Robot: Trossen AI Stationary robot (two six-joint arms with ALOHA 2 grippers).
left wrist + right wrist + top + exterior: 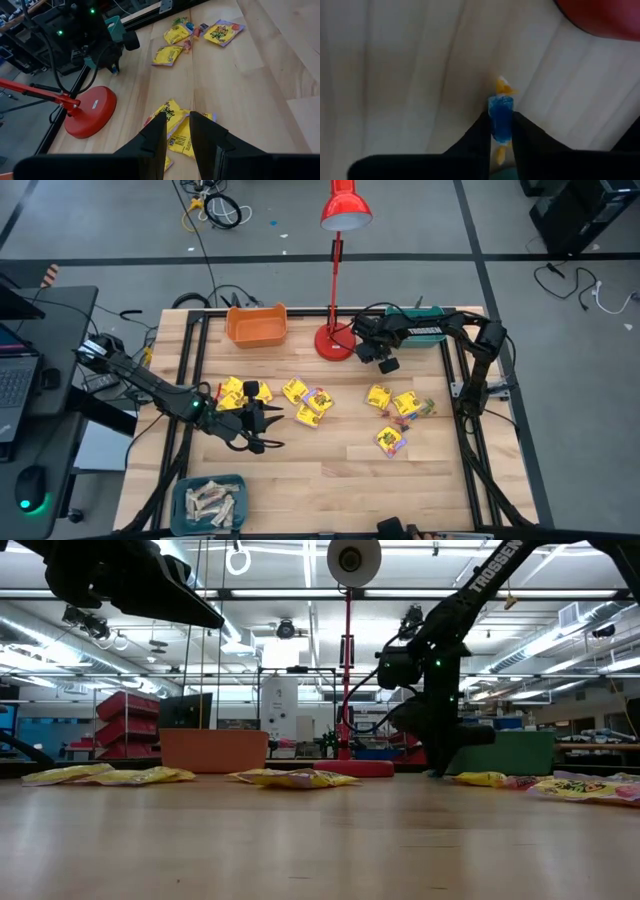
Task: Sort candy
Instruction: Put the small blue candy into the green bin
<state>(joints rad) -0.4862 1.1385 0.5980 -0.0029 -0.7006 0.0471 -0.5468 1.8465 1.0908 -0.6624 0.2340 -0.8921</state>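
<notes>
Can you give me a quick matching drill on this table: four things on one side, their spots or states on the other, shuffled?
Things:
1. orange bin
2. teal bin
3. blue wrapped candy
4. red lamp base

Places or states:
A. holds pale beige bars
B. between the right end effector fingers
C. far side of the table, nothing seen inside
D. stands between the orange bin and the right arm

Pairs: 1-C, 2-A, 3-B, 4-D
</notes>
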